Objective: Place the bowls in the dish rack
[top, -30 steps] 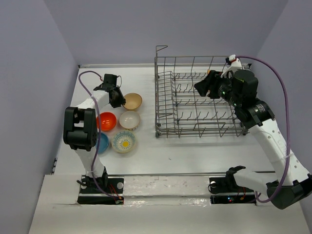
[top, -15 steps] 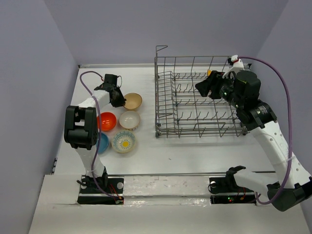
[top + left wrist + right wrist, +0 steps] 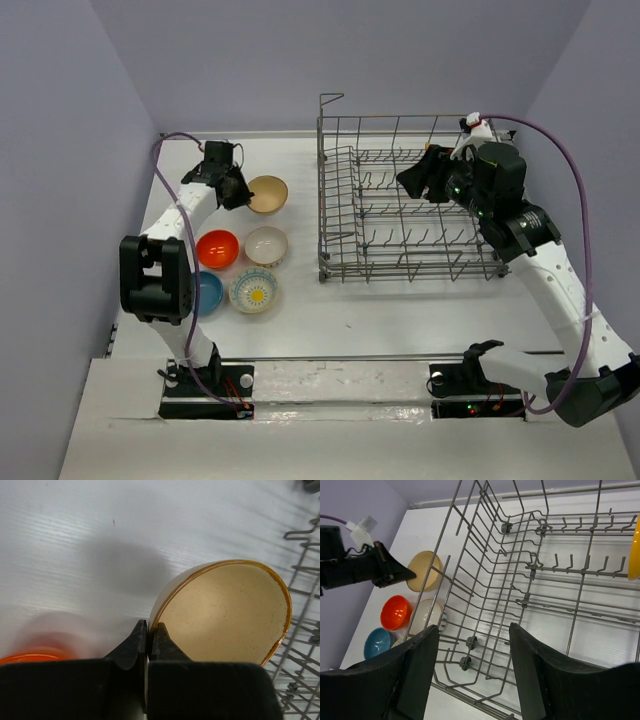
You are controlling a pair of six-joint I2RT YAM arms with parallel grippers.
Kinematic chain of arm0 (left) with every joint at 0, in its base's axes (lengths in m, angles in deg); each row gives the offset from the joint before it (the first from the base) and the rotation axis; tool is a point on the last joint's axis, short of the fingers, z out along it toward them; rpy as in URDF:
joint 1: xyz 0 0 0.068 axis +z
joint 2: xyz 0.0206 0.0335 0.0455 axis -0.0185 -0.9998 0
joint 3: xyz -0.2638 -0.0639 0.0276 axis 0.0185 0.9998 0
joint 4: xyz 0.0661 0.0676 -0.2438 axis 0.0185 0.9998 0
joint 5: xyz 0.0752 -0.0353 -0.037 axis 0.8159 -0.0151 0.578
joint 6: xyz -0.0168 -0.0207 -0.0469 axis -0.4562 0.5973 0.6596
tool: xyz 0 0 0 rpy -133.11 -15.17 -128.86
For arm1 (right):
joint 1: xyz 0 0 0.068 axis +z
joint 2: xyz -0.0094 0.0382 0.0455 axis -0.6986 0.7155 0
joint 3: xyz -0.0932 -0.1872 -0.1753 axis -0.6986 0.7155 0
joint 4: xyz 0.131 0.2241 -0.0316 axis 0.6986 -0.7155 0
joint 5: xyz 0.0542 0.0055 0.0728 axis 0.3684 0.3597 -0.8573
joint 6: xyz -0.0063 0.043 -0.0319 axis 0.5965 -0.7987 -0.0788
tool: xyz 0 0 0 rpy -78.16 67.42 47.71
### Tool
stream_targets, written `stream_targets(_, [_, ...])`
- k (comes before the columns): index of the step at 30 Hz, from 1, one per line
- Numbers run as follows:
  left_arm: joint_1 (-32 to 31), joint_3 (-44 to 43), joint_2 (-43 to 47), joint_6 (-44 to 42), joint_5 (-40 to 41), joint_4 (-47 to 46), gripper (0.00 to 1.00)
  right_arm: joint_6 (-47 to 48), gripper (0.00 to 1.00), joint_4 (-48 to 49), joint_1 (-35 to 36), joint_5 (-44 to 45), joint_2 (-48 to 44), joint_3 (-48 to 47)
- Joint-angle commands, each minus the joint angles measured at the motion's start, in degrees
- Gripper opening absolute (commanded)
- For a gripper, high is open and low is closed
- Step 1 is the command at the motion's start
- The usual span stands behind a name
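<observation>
From above, the left claw (image 3: 233, 187) pinches the left rim of the tan bowl (image 3: 268, 194), which is left of the dish rack (image 3: 410, 215). The orange bowl (image 3: 217, 249), white bowl (image 3: 266, 245), blue bowl (image 3: 208, 293) and flowered bowl (image 3: 254, 290) sit on the surface (image 3: 400, 310). The right claw (image 3: 425, 172) hangs over the rack.

Left wrist: the jaws are narrow, clamped on the tilted bowl's rim.

Right wrist: the jaws are spread wide and hold nothing, with the rack beneath.

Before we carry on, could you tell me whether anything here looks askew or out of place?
Only the tan bowl: it sits tilted because the left gripper is shut on its rim. Nothing looks spilled or broken, and the dish rack stands square.
</observation>
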Motion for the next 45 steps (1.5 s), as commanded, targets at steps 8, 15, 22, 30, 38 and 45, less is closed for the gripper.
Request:
stream_targets(8, [-3.21, -15.46, 16.94, -3.15, 5.07, 3.80, 0.00, 0.55, 0.63, 0.11, 0.48, -2.31, 1.99, -5.15])
stream_targets(15, [-14.01, -29.17, 14.85, -6.49, 12.72, 10.47, 0.00, 0.03, 0.63, -0.06, 0.48, -4.07, 3.92, -9.45])
stream_targets(22, [-23.95, -41.12, 8.26, -7.10, 17.74, 14.96, 0.00, -0.15, 0.63, -0.50, 0.48, -5.83, 5.69, -13.06])
stream_targets(30, [-33.26, -48.87, 1.84, -6.93, 22.22, 17.52, 0.00, 0.11, 0.63, -1.73, 0.48, -2.93, 6.21, -13.94])
stream_targets(38, [-39.59, -52.21, -1.58, -7.10, 24.87, 16.81, 0.00, 0.55, 0.62, -2.96, 0.48, 1.46, 7.62, -13.77])
stream_targets(45, [-42.41, -53.79, -3.61, -6.84, 25.13, 16.81, 0.00, 1.34, 0.59, -4.02, 0.48, 6.56, 9.38, -13.33])
